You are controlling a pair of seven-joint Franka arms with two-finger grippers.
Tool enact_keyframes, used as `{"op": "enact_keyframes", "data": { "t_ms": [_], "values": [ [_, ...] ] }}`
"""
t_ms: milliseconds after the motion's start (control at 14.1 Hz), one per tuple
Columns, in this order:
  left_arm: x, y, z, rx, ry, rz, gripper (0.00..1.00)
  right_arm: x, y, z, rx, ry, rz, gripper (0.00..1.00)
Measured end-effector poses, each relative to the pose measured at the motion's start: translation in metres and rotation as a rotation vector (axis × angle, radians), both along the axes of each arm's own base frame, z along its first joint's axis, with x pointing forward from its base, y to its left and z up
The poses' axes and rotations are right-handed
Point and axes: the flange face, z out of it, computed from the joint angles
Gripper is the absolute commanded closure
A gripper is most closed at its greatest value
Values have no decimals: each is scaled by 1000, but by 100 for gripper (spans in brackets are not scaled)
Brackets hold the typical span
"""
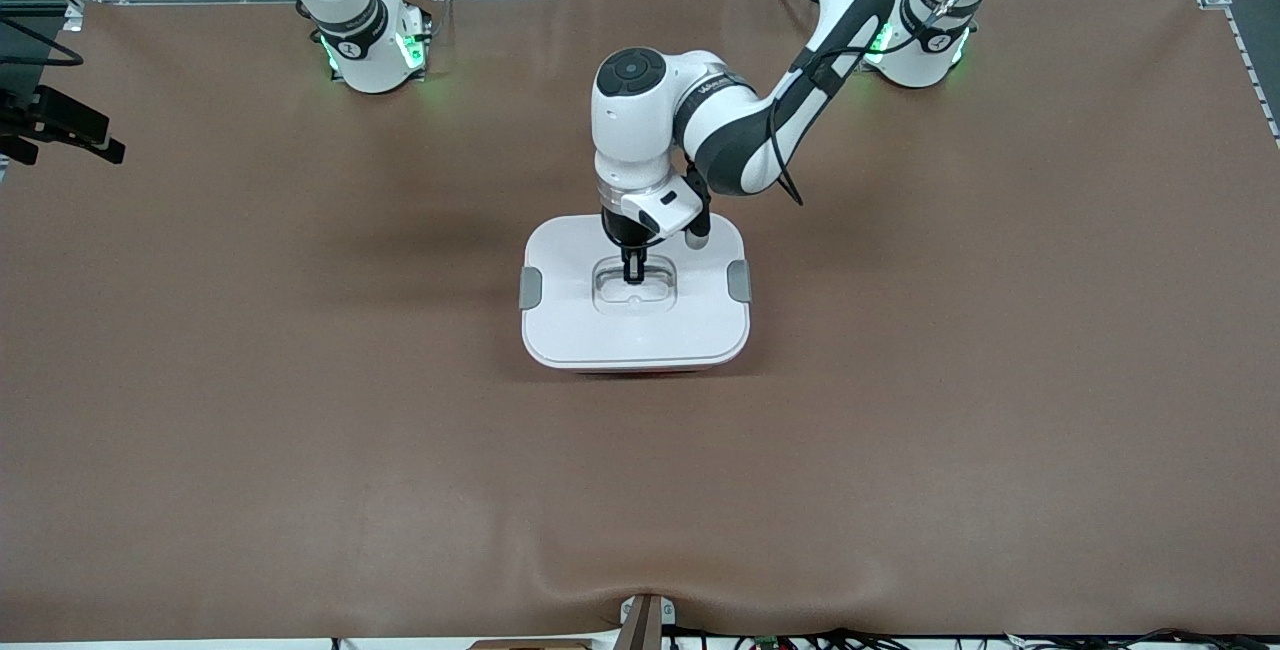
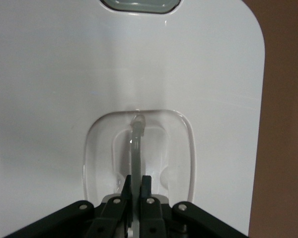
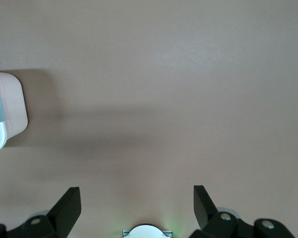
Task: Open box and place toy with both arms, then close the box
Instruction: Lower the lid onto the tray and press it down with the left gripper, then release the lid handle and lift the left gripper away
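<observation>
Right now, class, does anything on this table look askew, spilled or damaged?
Nothing stands out. The white-lidded pink plastic box sits square on the brown table, lid on, with the left hand shut on its clear centre handle. The right hand waits open.

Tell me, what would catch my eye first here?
The white lid of the box in the middle of the brown table, with grey clips at both ends. The left gripper is down on it, shut on the clear handle in the lid's centre recess. The right gripper waits open above bare table toward the right arm's end; no toy shows in any view.
</observation>
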Motion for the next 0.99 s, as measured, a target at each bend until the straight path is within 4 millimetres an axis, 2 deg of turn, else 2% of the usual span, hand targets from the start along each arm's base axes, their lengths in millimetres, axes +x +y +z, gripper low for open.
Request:
{"op": "enact_keyframes", "data": {
  "t_ms": [142,212,283,567,850,992],
  "values": [
    [0,1,-1,3,2,0,37,0,0,0,0,0,0,0],
    [0,1,-2,4,2,0,15,0,0,0,0,0,0,0],
    [0,1,-2,4,3,0,0,0,0,0,0,0,0,0],
    [-1,1,4,-2,-4,-1,0,0,0,0,0,0,0,0],
    [0,4,50,-32,-52,-5,0,0,0,0,0,2,0,0],
    [2,8,63,-24,-67,-39,0,-1,0,0,1,5,0,0]
  ]
}}
